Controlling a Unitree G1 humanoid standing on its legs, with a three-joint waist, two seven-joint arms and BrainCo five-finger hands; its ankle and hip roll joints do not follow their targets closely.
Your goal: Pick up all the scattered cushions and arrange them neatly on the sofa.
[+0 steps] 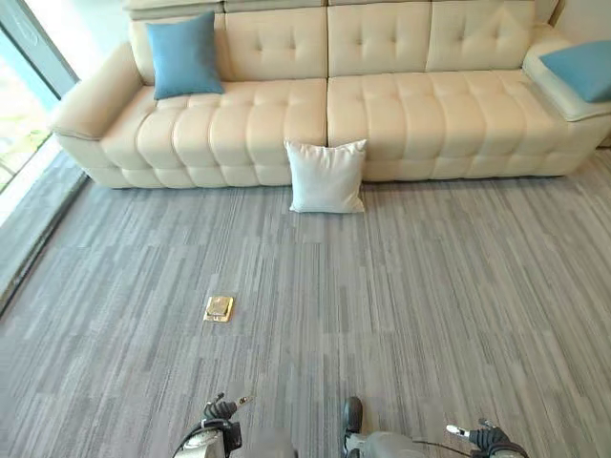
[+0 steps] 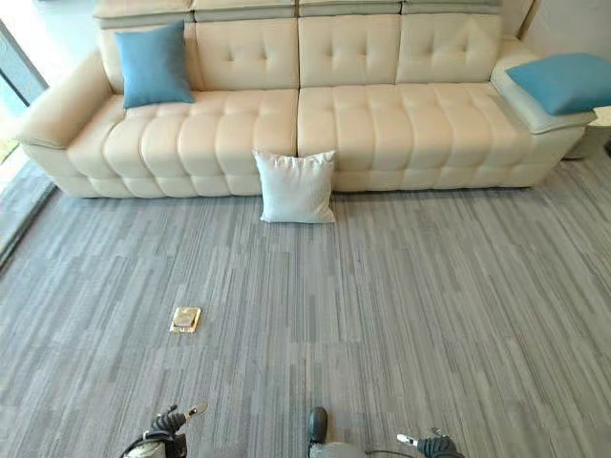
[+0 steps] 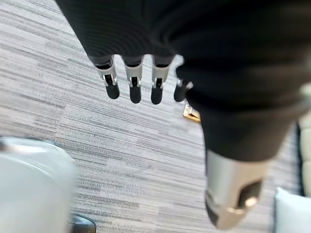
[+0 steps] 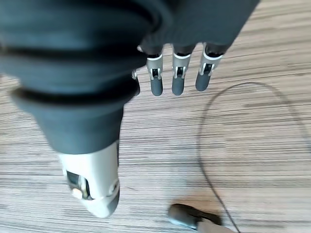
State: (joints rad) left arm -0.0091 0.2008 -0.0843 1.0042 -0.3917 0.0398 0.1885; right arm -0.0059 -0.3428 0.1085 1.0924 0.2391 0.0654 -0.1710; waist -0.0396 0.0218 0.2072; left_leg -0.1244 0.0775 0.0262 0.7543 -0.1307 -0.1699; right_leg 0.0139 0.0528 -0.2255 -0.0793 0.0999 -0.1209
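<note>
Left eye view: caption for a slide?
White cushion on carpet against cream sofa; blue cushion already on the seat.

Grey striped carpet [image 1: 401,315] carries a white cushion [image 1: 326,176], propped against the cream sofa [image 1: 382,124] front, far beyond both hands' fingertips. A brass floor socket [image 1: 219,308] lies just ahead of the left hand's fingers [image 3: 135,90].

Left robot hand [image 3: 146,58] and right robot hand [image 4: 160,53]: dark ribbed covers, silver fingers [image 3: 133,80] with dark tips, silver thumbs.
</note>
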